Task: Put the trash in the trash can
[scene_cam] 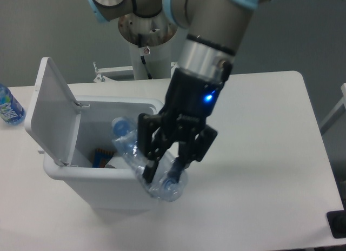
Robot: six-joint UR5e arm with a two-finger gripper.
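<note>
Bottle transfer, release pending

The trash can (102, 189), lid raised, sits directly beneath and left of the gripper (160, 172), which is clamped around the crushed bottle (130, 145). The bottle tilts across the near-right rim, cap end inside. Some trash already lies inside; judged remaining: release.

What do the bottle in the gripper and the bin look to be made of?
Crushed bottle: thin clear plastic, glossy; it is see-through and creased. Trash can: apparently rigid white plastic with a smooth, matte finish and rounded moulded edges. Gripper: matte black fingers, material unclear.
</note>
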